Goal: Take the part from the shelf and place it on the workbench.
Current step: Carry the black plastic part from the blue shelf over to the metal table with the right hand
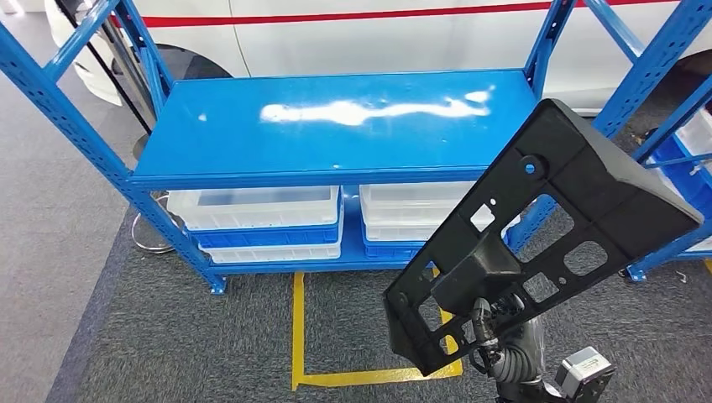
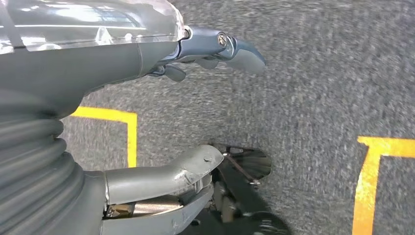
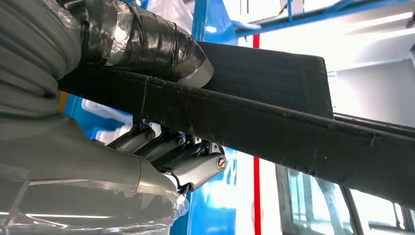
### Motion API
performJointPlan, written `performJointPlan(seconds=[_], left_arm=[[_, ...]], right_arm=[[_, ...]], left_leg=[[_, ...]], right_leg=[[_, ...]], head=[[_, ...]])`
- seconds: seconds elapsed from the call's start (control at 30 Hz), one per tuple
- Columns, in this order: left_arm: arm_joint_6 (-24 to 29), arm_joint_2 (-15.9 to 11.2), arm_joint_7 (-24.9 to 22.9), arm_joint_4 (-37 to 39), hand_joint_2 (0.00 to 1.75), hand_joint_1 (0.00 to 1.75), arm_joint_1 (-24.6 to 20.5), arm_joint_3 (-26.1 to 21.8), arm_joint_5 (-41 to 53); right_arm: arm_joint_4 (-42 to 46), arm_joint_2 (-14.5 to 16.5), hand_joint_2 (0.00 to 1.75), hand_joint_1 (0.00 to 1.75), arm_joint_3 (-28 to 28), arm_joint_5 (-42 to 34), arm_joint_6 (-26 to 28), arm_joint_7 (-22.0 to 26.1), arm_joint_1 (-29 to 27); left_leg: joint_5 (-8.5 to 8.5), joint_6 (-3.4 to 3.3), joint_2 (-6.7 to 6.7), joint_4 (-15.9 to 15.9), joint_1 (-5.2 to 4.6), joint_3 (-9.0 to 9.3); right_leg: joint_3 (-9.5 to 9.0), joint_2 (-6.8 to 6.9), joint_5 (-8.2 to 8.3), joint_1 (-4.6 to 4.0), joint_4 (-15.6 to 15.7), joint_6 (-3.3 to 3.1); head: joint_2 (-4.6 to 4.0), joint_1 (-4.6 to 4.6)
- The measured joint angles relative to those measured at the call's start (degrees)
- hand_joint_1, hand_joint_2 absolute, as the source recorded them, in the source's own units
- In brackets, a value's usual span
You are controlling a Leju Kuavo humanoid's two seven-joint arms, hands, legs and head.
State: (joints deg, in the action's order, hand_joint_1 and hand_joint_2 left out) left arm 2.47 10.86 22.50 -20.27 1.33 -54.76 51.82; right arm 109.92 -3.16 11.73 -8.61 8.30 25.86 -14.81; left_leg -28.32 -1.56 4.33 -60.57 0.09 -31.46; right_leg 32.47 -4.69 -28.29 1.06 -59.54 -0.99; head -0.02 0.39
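Observation:
A large black plastic part, a flat panel with several cut-outs and a boxed upper end, hangs tilted in the air at the right, in front of the blue shelf. My right hand grips it from below near its lower middle. In the right wrist view the taped thumb lies over the part and the fingers curl under its edge. My left hand hangs above grey carpet, thumb and fingers apart, holding nothing.
The shelf's top board is bare and glossy. White and blue bins sit on its lower level. A white car stands behind. Another blue rack is at the right. Yellow tape lines mark the grey carpet.

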Motion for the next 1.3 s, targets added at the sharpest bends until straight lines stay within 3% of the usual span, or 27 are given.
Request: performJointPlan(seconds=[0.03, 0.07, 0.13, 0.2, 0.27, 0.33, 0.37, 0.43, 0.5, 0.57, 0.63, 0.7, 0.77, 0.8, 0.83, 0.87, 0.93, 1.0, 1.07, 1.13, 1.2, 1.27, 1.3], left_arm=[[-0.07, -0.02, -0.09, -0.1, 1.75, 0.0, 0.11, -0.1, 0.05], [-0.14, -0.04, -0.16, -0.2, 1.75, 0.0, 0.17, -0.2, 0.1], [-0.26, 0.12, -0.28, -0.39, 1.75, 0.0, 0.21, -0.29, 0.24], [-0.4, 0.32, -0.35, -0.64, 1.75, 0.0, 0.26, -0.32, 0.37], [-0.52, 0.4, -0.43, -0.81, 1.75, 0.0, 0.39, -0.39, 0.5], [-0.62, 0.41, -0.5, -0.95, 1.75, 0.0, 0.46, -0.51, 0.59], [-0.67, 0.43, -0.53, -0.99, 1.75, 0.0, 0.44, -0.59, 0.61], [-0.73, 0.52, -0.55, -1.05, 1.75, 0.0, 0.39, -0.71, 0.63], [-0.77, 0.64, -0.56, -1.08, 1.75, 0.0, 0.37, -0.78, 0.67], [-0.79, 0.71, -0.57, -1.16, 1.75, 0.0, 0.31, -0.92, 0.73], [-0.83, 0.78, -0.59, -1.38, 1.75, 0.0, 0.22, -1.07, 0.77], [-0.89, 0.83, -0.61, -1.62, 1.75, 0.0, 0.29, -1.19, 0.85], [-0.99, 0.85, -0.65, -1.75, 1.75, 0.0, 0.41, -1.29, 0.93], [-1.04, 0.85, -0.68, -1.77, 1.75, 0.0, 0.43, -1.32, 0.96], [-1.09, 0.85, -0.69, -1.79, 1.75, 0.0, 0.44, -1.34, 0.96], [-1.14, 0.85, -0.7, -1.81, 1.75, 0.0, 0.44, -1.36, 0.97], [-1.19, 0.85, -0.71, -1.86, 1.75, 0.0, 0.44, -1.41, 1.0], [-1.22, 0.85, -0.68, -1.89, 1.75, 0.0, 0.5, -1.58, 1.08], [-1.27, 0.86, -0.64, -1.89, 1.75, 0.0, 0.43, -1.8, 1.27], [-1.33, 0.9, -0.6, -1.89, 1.75, 0.0, 0.2, -1.92, 1.53], [-1.37, 0.96, -0.56, -1.9, 1.75, 0.0, 0.1, -2.07, 1.73], [-1.38, 1.01, -0.52, -1.91, 1.75, 0.0, 0.21, -2.25, 1.8], [-1.38, 1.02, -0.52, -1.91, 1.75, 0.0, 0.28, -2.35, 1.8]], right_arm=[[-0.01, 0.05, 1.75, 1.75, -0.01, -0.01, -0.01, -0.02, 0.05], [-0.02, 0.15, 1.75, 1.75, -0.01, -0.01, -0.01, -0.03, 0.04], [0.02, 0.35, 1.75, 1.75, -0.01, 0.01, -0.01, -0.05, -0.25], [0.06, 0.43, 1.75, 1.75, -0.02, 0.06, 0.02, -0.08, -0.33], [0.04, 0.45, 1.75, 1.75, -0.03, 0.09, 0.05, -0.1, -0.25], [0.02, 0.5, 1.75, 1.75, -0.02, 0.09, 0.05, -0.11, -0.4], [-0.01, 0.51, 1.75, 1.75, -0.01, 0.09, 0.05, -0.13, -0.47], [-0.03, 0.52, 1.75, 1.75, -0.02, 0.09, 0.05, -0.16, -0.5], [-0.02, 0.52, 1.75, 1.75, -0.02, 0.08, 0.05, -0.19, -0.48], [0.01, 0.53, 1.75, 1.75, -0.01, 0.07, 0.05, -0.19, -0.52], [0.03, 0.55, 1.75, 1.75, -0.01, 0.01, 0.01, -0.15, -0.71], [0.03, 0.59, 1.75, 1.75, -0.02, -0.22, -0.13, -0.07, -0.79], [0.02, 0.71, 1.75, 1.75, -0.02, -0.56, -0.35, -0.04, -0.71], [-0.01, 0.78, 1.75, 1.75, -0.02, -0.69, -0.48, -0.07, -0.68], [-0.05, 0.85, 1.75, 1.75, -0.01, -0.8, -0.59, -0.08, -0.69], [-0.1, 0.89, 1.75, 1.75, -0.01, -0.88, -0.68, -0.09, -0.7], [-0.17, 0.93, 1.75, 1.75, -0.01, -0.97, -0.79, -0.1, -0.72], [-0.19, 0.93, 1.75, 1.75, -0.01, -1.08, -0.84, -0.09, -0.64], [-0.25, 0.95, 1.75, 1.75, 0.0, -1.21, -0.94, -0.08, -0.55], [-0.29, 0.95, 1.75, 1.75, 0.01, -1.33, -1.0, -0.08, -0.59], [-0.34, 0.94, 1.75, 1.75, 0.02, -1.43, -1.02, -0.08, -0.58], [-0.47, 0.97, 1.75, 1.75, 0.05, -1.56, -1.05, -0.08, -0.34], [-0.57, 0.99, 1.75, 1.75, 0.08, -1.63, -1.07, -0.08, -0.24]], left_leg=[[0.31, -0.28, 0.97, 1.45, -0.05, 0.65], [0.37, -0.37, 1.07, 1.69, -0.17, 0.79], [0.84, -0.64, -0.43, 3.09, -0.17, 1.3], [1.36, -1.03, -2.28, 5.22, 0.15, 2.13], [1.51, -1.19, -3.99, 5.96, 0.2, 2.29], [1.35, -1.2, -5.69, 5.6, 0.08, 2.05], [1.2, -1.17, -6.49, 5.35, 0.05, 1.94], [0.77, -0.92, -7.93, 4.72, 0.03, 1.84], [0.24, -0.41, -9.0, 4.05, -0.17, 1.81], [-0.06, 0.17, -9.87, 3.66, -0.38, 1.86], [-0.34, 0.74, -10.47, 3.45, -0.32, 1.97], [-2.44, 1.35, -8.6, 1.16, -0.06, 1.22], [-6.55, 1.84, -5.79, -5.35, 0.26, -1.42], [-8.34, 2.01, -5.17, -9.18, 0.38, -3.04], [-9.22, 2.14, -4.93, -11.92, 0.49, -4.19], [-8.93, 2.21, -4.85, -12.69, 0.57, -4.43], [-5.32, 2.18, -4.18, -7.66, 0.77, -1.87], [-2.21, 1.96, -1.54, -0.16, 1.04, 1.61], [-1.76, 1.66, 0.12, 2.73, 1.02, 2.77], [-1.51, 1.14, -0.84, 3.07, 0.93, 2.77], [-0.95, 0.27, -2.34, 3.63, 1.02, 2.81], [-0.66, -0.35, -4.08, 3.91, 0.85, 2.7], [-0.65, -0.49, -4.93, 3.88, 0.69, 2.61]], right_leg=[[0.26, -0.57, 0.21, 0.27, 0.02, 0.33], [0.53, -1.2, 0.46, 0.53, 0.11, 0.75], [0.75, -2.01, 0.78, 0.67, 0.49, 1.55], [1.84, 0.16, -0.73, 0.3, -1.31, 2.02], [4.81, 3.25, -4.13, 0.25, -7.35, 2.32], [7.35, 4.27, -5.94, 0.39, -12.77, 2.73], [7.32, 4.49, -5.38, 0.41, -12.97, 2.86], [3.98, 5.54, -2.03, 0.35, -7.21, 2.85], [0.43, 7.4, 0.18, -0.09, -0.82, 2.21], [-0.23, 7.92, 0.34, -0.56, 0.81, 1.48], [-0.04, 6.92, 0.68, -0.46, 1.05, 0.86], [0.08, 5.87, 1.17, -0.07, 1.45, 0.06], [0.43, 4.8, 1.57, 0.11, 1.59, -0.48], [0.67, 4.21, 1.69, 0.11, 1.52, -0.56], [0.88, 3.53, 1.79, 0.11, 1.42, -0.54], [1.07, 2.8, 1.87, 0.14, 1.26, -0.47], [1.33, 1.21, 1.94, 0.28, 0.85, -0.23], [1.7, -0.22, 2.04, 0.38, 0.42, 0.28], [2.36, -1.47, 2.42, 0.46, 0.23, 1.17], [2.87, -2.54, 2.92, 0.58, 0.41, 2.1], [3.69, -0.46, 1.91, 0.45, -0.95, 2.61], [6.25, 3.1, -1.63, 0.28, -6.72, 2.82], [7.9, 3.97, -3.55, 0.27, -10.57, 2.91]], head=[[0.0, 0.01], [0.0, 0.01], [0.0, 0.0], [0.0, 0.1], [0.01, 0.19], [0.01, 0.17], [0.01, 0.17], [0.0, 0.17], [0.0, 0.17], [0.01, 0.16], [0.01, 0.15], [0.01, 0.14], [0.01, 0.14], [0.01, 0.13], [0.01, 0.13], [0.01, 0.13], [0.01, 0.11], [0.0, 0.14], [0.01, 0.15], [0.01, 0.13], [0.0, 0.2], [0.01, 0.27], [0.01, 0.27]])
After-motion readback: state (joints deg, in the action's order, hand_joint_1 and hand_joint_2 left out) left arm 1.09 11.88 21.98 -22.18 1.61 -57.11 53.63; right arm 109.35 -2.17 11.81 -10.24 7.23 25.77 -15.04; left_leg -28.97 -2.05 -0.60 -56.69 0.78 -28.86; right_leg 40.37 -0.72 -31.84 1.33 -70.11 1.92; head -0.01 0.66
